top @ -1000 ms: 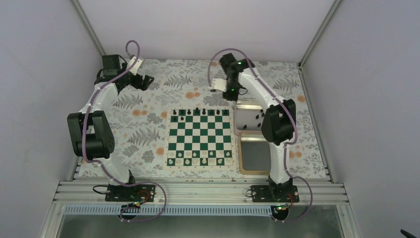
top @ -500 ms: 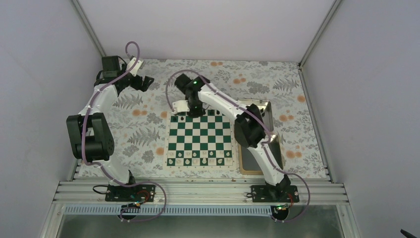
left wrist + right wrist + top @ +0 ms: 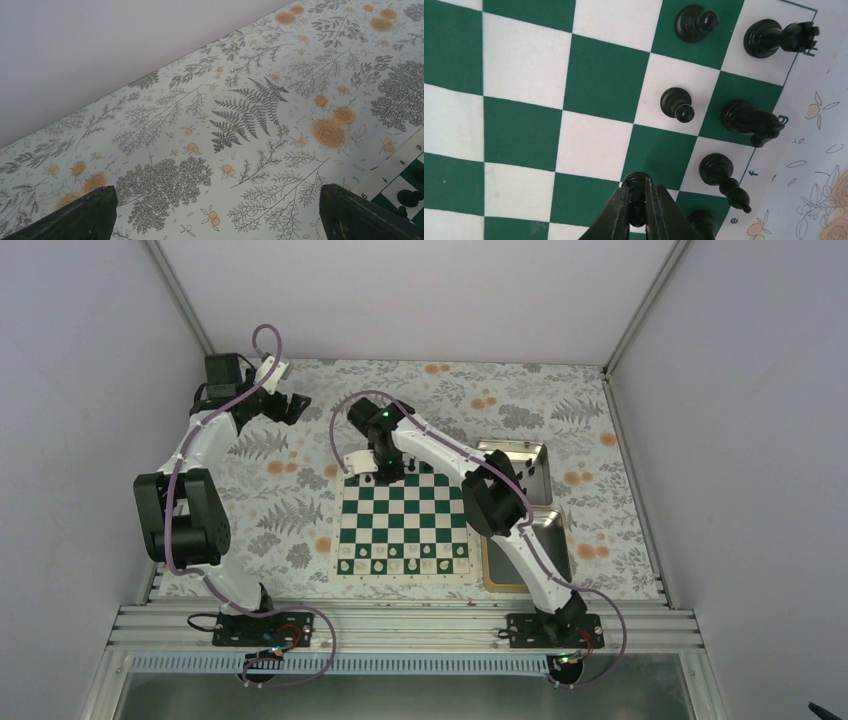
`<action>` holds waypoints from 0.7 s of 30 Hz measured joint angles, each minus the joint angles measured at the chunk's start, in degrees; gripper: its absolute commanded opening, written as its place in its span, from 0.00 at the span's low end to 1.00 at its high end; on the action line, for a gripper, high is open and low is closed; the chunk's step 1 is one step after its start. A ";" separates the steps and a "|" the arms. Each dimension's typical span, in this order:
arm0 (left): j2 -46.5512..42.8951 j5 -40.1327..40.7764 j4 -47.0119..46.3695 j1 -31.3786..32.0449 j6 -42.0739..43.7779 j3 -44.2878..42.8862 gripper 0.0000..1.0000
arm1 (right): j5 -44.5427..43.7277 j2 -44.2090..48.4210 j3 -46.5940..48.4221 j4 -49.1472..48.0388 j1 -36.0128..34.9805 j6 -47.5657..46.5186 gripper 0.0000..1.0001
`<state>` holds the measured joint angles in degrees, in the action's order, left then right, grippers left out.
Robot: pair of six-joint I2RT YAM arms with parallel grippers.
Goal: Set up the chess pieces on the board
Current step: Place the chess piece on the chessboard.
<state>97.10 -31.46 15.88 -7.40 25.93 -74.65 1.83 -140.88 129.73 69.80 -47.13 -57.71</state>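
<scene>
Swung over since a second ago: right gripper (image 3: 376,478) has left the tins (image 3: 515,452) at 3 o'clock of the board (image 3: 404,522) and now sits over the board's 11 o'clock corner. Left gripper (image 3: 290,406) hasn't budged, parked at 10 o'clock on the table and well apart from the board.

On the right wrist camera I see the fingers (image 3: 616,215) pressed together on a black pawn (image 3: 637,180). They pinch its stem, and the round base pokes out past the tips. The pawn sits dead between the tips, at 12 o'clock of the pincer, over the 6 o'clock edge of a green square one row in from the border. I can't tell if the base touches the board or hangs just above it.

A second pawn (image 3: 676,104) stands at 1 o'clock of the held one, and a third pawn (image 3: 696,22) is farther out the same way. Along the border row there is a rook (image 3: 774,39), a knight (image 3: 749,121), and a bishop (image 3: 721,179) just at 3 o'clock of the held pawn. One more dark piece (image 3: 701,220) is half hidden beside the finger, type unclear.

On the left wrist camera the fingers (image 3: 87,215) are spread wide, with only the floral cloth (image 3: 250,115) between them. A corner of the board is at 4 o'clock.

From the top camera, black chess pieces (image 3: 430,468) line the 12 o'clock edge and white pieces (image 3: 404,565) the 6 o'clock edge.
</scene>
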 measured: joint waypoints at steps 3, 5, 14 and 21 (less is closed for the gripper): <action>0.00 -0.11 0.02 0.00 0.00 0.00 1.00 | 0.07 -0.11 0.00 -0.59 0.02 -0.48 0.09; 0.00 -0.13 0.00 0.00 0.00 0.00 1.00 | 0.15 -0.35 0.02 -0.98 0.02 -0.76 0.09; 0.00 -0.15 0.00 -0.28 0.02 0.02 1.00 | 0.57 -2.01 0.09 -2.34 0.04 -1.03 0.10; 0.00 -0.22 -0.02 -0.26 0.00 0.44 1.00 | 0.55 -2.01 0.09 -3.06 0.72 -1.05 0.13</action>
<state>97.10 -31.68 15.86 -7.66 25.93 -74.22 2.37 -142.89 129.82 66.74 -46.41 -58.76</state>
